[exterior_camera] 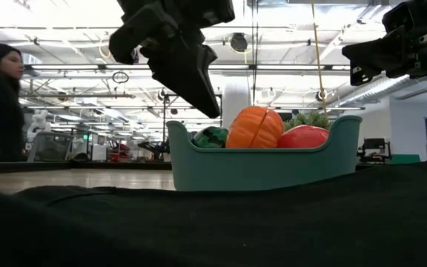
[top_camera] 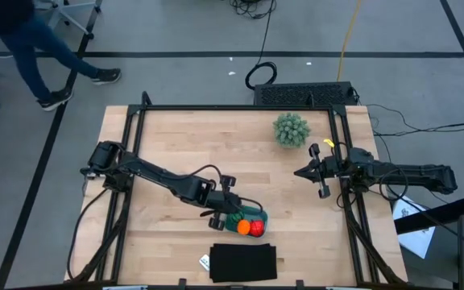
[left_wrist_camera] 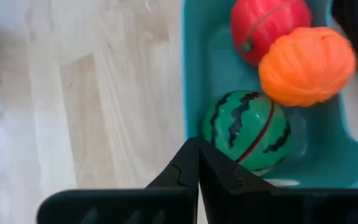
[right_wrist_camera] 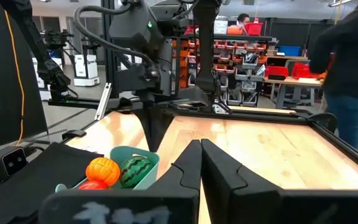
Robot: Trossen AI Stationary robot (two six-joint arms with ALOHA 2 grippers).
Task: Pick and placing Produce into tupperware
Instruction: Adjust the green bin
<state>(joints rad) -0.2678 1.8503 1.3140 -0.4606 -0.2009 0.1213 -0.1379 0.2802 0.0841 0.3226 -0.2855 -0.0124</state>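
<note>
The teal tupperware (top_camera: 250, 223) sits near the bench's front edge, just behind a flat black mat (top_camera: 243, 263), and holds all three pieces of produce: the striped green ball (left_wrist_camera: 246, 130), the orange ball (left_wrist_camera: 306, 66) and the red one (left_wrist_camera: 270, 27). The left gripper (left_wrist_camera: 199, 177) hangs just above the container's left end, jaws closed on nothing. The right gripper (top_camera: 300, 172) waits near the bench's right edge, jaws closed and empty; the task appears complete.
</note>
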